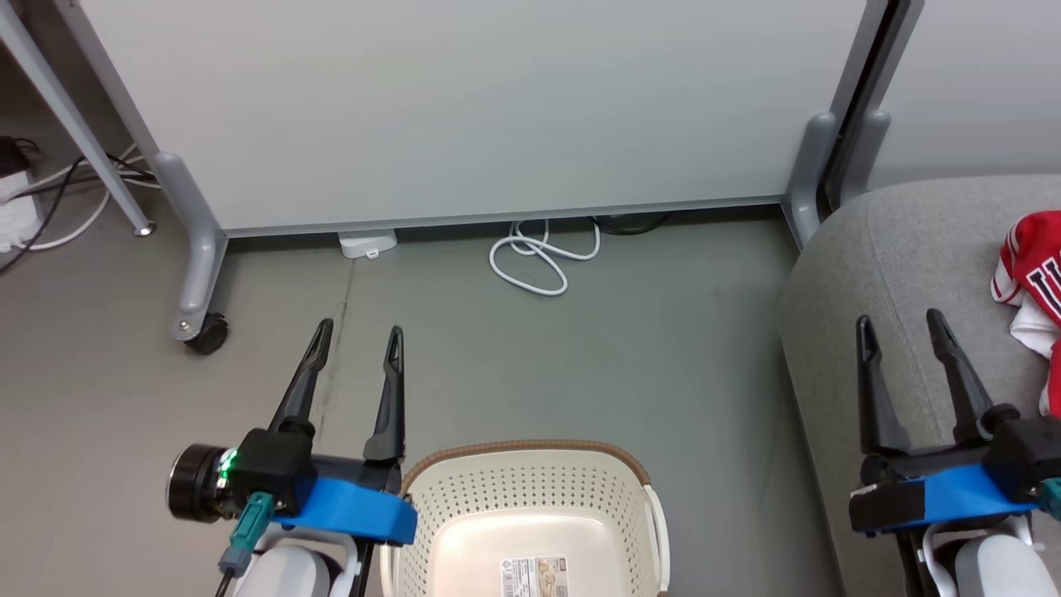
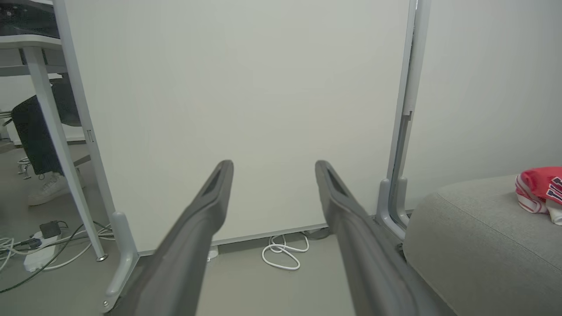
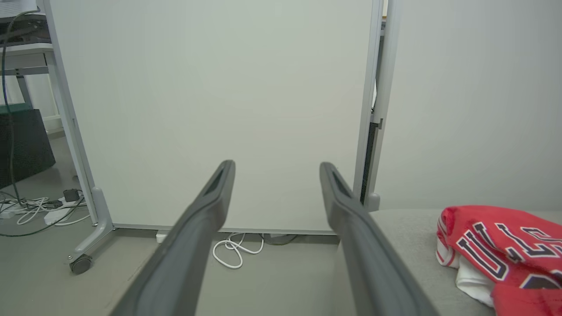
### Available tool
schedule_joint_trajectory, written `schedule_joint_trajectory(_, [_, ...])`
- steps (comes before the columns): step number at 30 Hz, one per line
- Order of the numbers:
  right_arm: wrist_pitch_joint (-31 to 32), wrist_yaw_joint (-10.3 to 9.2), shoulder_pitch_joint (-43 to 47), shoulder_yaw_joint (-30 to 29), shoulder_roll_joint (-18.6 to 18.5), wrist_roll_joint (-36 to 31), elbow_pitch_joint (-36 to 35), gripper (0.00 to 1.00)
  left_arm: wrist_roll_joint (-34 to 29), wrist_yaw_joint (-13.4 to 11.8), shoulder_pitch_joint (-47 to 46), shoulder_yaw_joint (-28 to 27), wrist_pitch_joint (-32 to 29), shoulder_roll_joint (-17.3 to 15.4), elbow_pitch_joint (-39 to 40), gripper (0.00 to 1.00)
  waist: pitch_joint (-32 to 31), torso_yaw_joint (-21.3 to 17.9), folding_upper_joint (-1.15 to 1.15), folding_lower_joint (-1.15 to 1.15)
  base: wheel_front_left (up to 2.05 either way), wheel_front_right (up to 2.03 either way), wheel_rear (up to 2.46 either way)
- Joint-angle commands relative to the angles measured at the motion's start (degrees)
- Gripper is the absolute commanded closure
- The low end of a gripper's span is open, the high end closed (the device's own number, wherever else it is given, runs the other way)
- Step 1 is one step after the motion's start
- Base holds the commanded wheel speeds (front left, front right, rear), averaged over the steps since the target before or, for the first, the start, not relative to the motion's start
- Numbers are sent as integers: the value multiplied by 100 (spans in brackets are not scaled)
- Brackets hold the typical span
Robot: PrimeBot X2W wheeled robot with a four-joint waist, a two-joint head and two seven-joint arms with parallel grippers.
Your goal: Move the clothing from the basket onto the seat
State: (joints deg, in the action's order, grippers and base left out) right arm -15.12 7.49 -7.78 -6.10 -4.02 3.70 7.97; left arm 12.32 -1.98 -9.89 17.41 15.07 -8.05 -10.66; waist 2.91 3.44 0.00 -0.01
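Left gripper (image 1: 360, 328) and right gripper (image 1: 899, 317) spread, empty: the basket (image 1: 530, 448) between them looks bare. Clothing (image 1: 1032, 265) rests on the seat (image 1: 895, 249), right of the right gripper.

Red clothing (image 1: 1029, 253) heaped on grey seat (image 1: 895, 257); cream basket (image 1: 530, 487) on floor.

Pale partition panel (image 1: 464, 108) on a grey castored foot (image 1: 197, 274), coiled white cable (image 1: 539, 259) on grey floor (image 1: 597, 365), power strip (image 2: 37, 260) among leads
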Motion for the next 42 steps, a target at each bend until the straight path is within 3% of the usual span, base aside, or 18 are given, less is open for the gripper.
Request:
schedule_joint_trajectory(1, [-2, 1, 149, 29, 40, 43, -49, 0, -61, 25, 118, -113, 14, 28, 36, 0, -81, 78, 0, 1, 0, 0, 0])
schedule_joint_trajectory(22, [-3, 2, 850, 193, 114, 261, -218, 0, -351, 280, 993, -892, 14, 229, 34, 0, -450, 181, 0, 1, 0, 0, 0])
schedule_joint_trajectory(42, [-3, 2, 831, 204, 116, 342, -93, 0, -544, 438, 1082, -1123, 14, 400, -16, 0, -486, 178, 0, 1, 0, 0, 0])
